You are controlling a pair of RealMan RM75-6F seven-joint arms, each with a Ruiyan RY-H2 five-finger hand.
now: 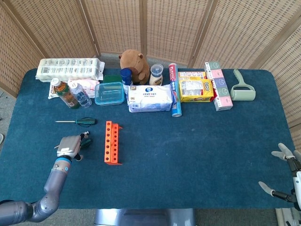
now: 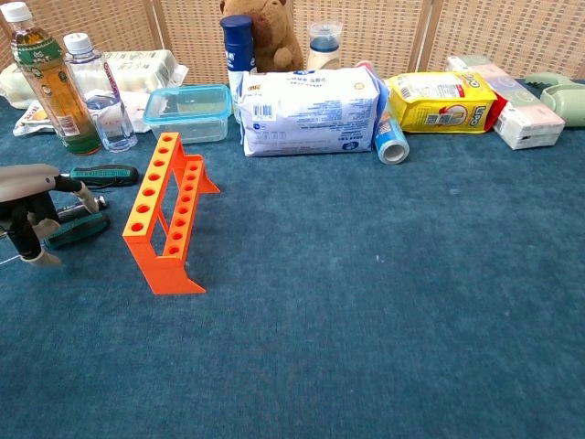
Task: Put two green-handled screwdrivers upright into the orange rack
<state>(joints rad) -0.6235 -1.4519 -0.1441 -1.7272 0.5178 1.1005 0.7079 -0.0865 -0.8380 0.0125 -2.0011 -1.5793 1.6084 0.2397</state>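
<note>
The orange rack (image 1: 111, 141) (image 2: 169, 215) stands on the blue table cloth with its holes empty. One green-handled screwdriver (image 1: 82, 121) (image 2: 104, 174) lies to its far left. A second green-handled screwdriver (image 1: 86, 141) (image 2: 77, 231) lies nearer, its shaft hidden under my left hand (image 1: 70, 146) (image 2: 32, 203). That hand arches over the nearer screwdriver and a black-handled screwdriver (image 2: 80, 208), fingers spread downward, holding nothing. My right hand (image 1: 294, 176) hangs at the table's right edge with its fingers apart and nothing in it.
Along the back stand two bottles (image 2: 64, 82), a clear lidded box (image 2: 188, 112), a tissue pack (image 2: 309, 112), a plush toy (image 1: 133, 65), a yellow bag (image 2: 441, 101), boxes and a lint roller (image 1: 242, 88). The rack's right side is bare cloth.
</note>
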